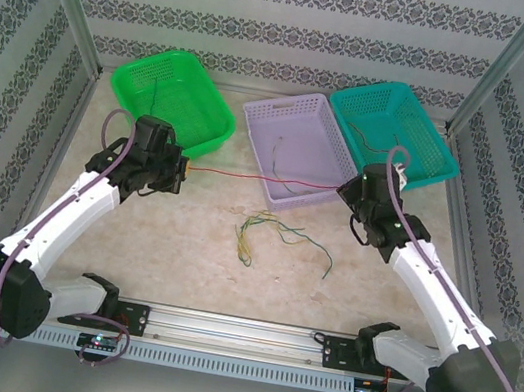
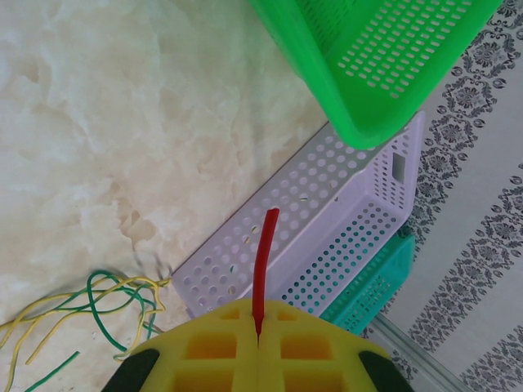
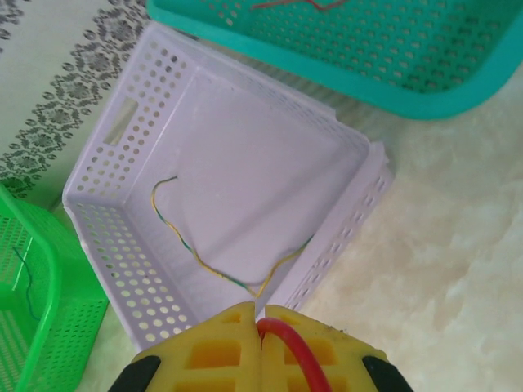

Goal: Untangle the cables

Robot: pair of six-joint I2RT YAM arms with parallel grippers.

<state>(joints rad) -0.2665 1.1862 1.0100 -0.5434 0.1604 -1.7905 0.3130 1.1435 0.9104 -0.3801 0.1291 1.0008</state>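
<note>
A red cable (image 1: 265, 177) is stretched taut above the table, across the near end of the lilac basket (image 1: 295, 151). My left gripper (image 1: 186, 168) is shut on its left end, my right gripper (image 1: 350, 186) on its right end. In the left wrist view the yellow pads of the left gripper (image 2: 258, 322) pinch the red cable (image 2: 263, 261). In the right wrist view the right gripper (image 3: 262, 314) pinches the red cable (image 3: 294, 347), which curls back over one pad. A loose tangle of green and yellow cables (image 1: 266, 229) lies on the table between the arms.
A green basket (image 1: 172, 99) stands at the back left with a thin cable inside. A teal basket (image 1: 390, 132) at the back right holds a reddish cable (image 3: 294, 4). A yellow-green cable (image 3: 192, 249) lies in the lilac basket. Patterned walls close three sides.
</note>
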